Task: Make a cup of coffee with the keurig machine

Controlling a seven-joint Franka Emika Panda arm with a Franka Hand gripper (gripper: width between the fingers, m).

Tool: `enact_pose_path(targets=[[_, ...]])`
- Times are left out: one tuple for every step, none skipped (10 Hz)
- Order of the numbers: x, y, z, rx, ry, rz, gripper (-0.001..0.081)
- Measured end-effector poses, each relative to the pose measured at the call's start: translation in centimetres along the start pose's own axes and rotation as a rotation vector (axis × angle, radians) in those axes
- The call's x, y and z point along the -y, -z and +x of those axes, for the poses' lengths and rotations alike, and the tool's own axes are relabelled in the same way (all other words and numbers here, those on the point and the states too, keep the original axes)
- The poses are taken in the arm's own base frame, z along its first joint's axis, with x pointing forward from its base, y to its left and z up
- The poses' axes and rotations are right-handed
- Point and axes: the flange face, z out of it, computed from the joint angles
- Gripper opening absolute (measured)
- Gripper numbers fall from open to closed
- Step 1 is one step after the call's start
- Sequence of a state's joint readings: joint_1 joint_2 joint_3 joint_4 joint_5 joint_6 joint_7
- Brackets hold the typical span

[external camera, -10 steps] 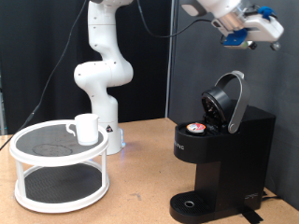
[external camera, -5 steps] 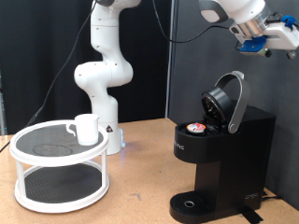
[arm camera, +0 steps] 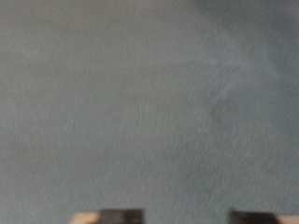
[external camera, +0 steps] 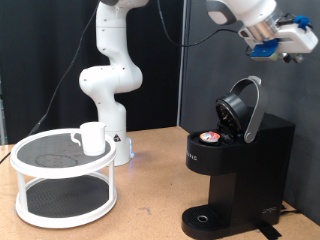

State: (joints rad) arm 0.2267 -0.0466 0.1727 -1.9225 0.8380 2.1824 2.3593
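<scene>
Since half a second ago the gripper (external camera: 292, 38) has drifted a little toward the exterior view's left and slightly lower, though it remains high in that view's top right corner, well above the keurig machine (external camera: 235, 170) and touching nothing; a second ago it sat further left again. The hand, with blue parts on a white body, points toward the exterior view's right, and from there its fingers are too small and blurred to read. The wrist view shows only a plain grey-blue surface with two dark fingertips (arm camera: 121, 217) poking in at one edge, set well apart with nothing between them, so the jaws look spread and empty. The keurig machine stands on the wooden table (external camera: 150, 200) at the exterior view's right with its domed lid (external camera: 243, 108) tilted up and back, and a small pod (external camera: 209, 138) with a red and white top sits in the open chamber. Its round drip tray (external camera: 204, 217) at the base is bare. The cup (external camera: 91, 137) stands upright on the top shelf of a white two-tier round rack (external camera: 62, 180) at the exterior view's left, well apart from the machine
</scene>
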Motion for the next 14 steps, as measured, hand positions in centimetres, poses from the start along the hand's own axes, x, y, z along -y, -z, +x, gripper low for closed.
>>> enact_pose_path(targets=[[0.7, 0.8, 0.9, -0.008, -0.018, 0.002, 0.0047], [1.4, 1.6, 1.8, -0.011, -0.036, 0.008, 0.0047], [2.1, 2.2, 2.8, -0.012, -0.051, 0.016, 0.0015], [2.6, 2.8, 3.6, -0.012, -0.062, 0.024, 0.0015], [3.3, 3.4, 4.5, -0.011, -0.074, 0.032, 0.0003], [4.0, 3.8, 5.5, -0.016, -0.088, 0.042, 0.0001], [4.7, 4.0, 6.5, -0.025, -0.105, 0.053, 0.0001], [4.8, 4.7, 6.7, -0.021, -0.108, 0.063, 0.0000], [4.9, 5.3, 7.1, -0.016, -0.113, 0.071, 0.0000], [5.2, 5.8, 7.4, -0.010, -0.119, 0.079, 0.0000], [5.5, 6.4, 7.7, -0.006, -0.125, 0.083, 0.0000], [5.9, 7.0, 8.1, -0.004, -0.129, 0.084, 0.0000], [6.4, 7.8, 8.6, -0.003, -0.136, 0.091, 0.0000], [7.0, 8.6, 9.2, -0.009, -0.144, 0.099, 0.0000]])
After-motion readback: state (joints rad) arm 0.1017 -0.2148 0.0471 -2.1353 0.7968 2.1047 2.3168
